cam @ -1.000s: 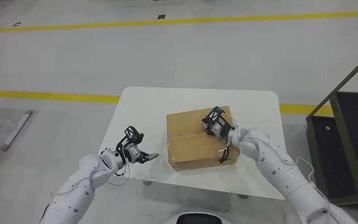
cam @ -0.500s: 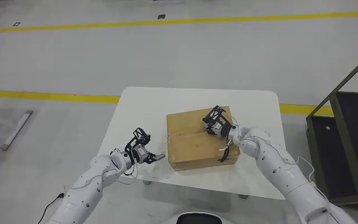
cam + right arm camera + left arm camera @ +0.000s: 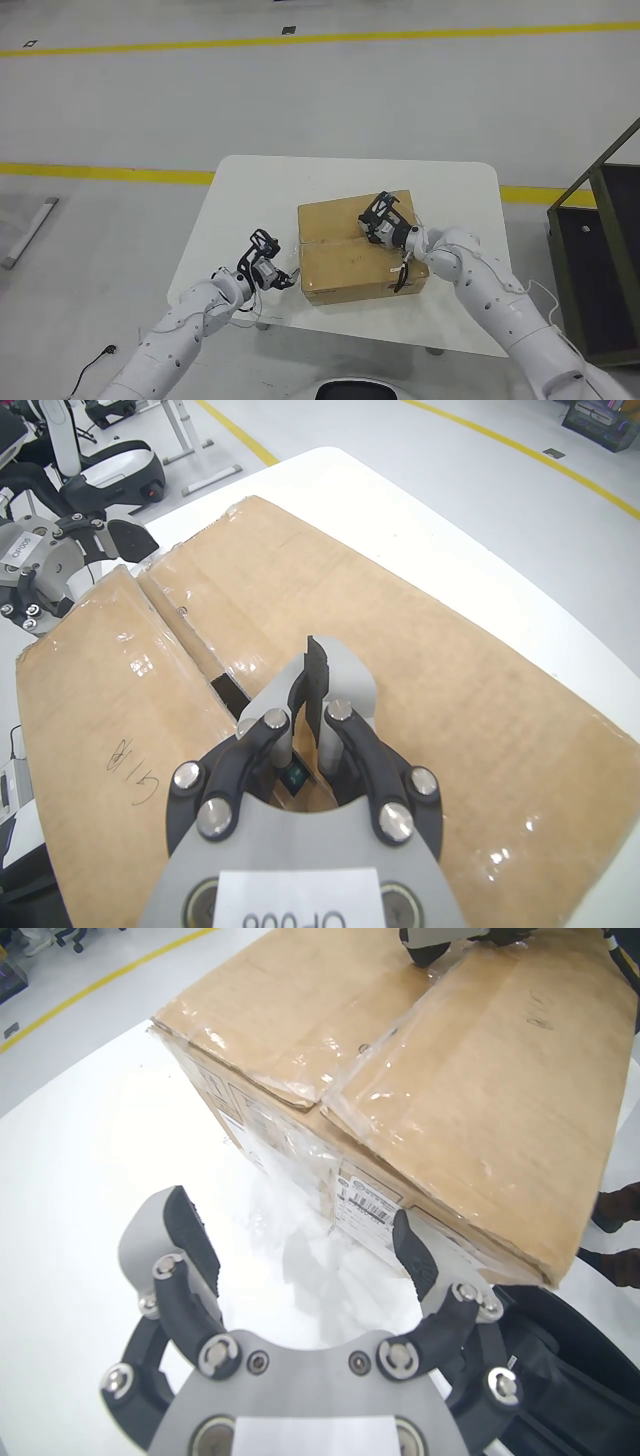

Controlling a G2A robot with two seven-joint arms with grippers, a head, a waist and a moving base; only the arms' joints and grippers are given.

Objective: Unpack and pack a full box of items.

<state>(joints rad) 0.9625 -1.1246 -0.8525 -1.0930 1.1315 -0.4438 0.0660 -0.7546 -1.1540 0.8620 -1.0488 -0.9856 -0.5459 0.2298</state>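
Observation:
A brown cardboard box [image 3: 350,255] with clear tape on its closed top flaps stands on the white table [image 3: 250,190]. My left gripper [image 3: 284,279] is low beside the box's left end, open; in the left wrist view its fingers [image 3: 192,1233] bracket the labelled side of the box [image 3: 400,1053] without touching it. My right gripper [image 3: 374,226] rests on the box top at the centre seam. In the right wrist view it [image 3: 312,680] is shut, pads pressed together over the gap between the flaps [image 3: 225,690].
The table's front edge runs some way behind my left gripper. A dark metal rack [image 3: 600,250] stands on the floor to the right of the table. Bare table surface lies left of and beyond the box.
My left arm has moved right across the table's front left part, up to the box's left end, staying open. The right gripper and the box have not moved.

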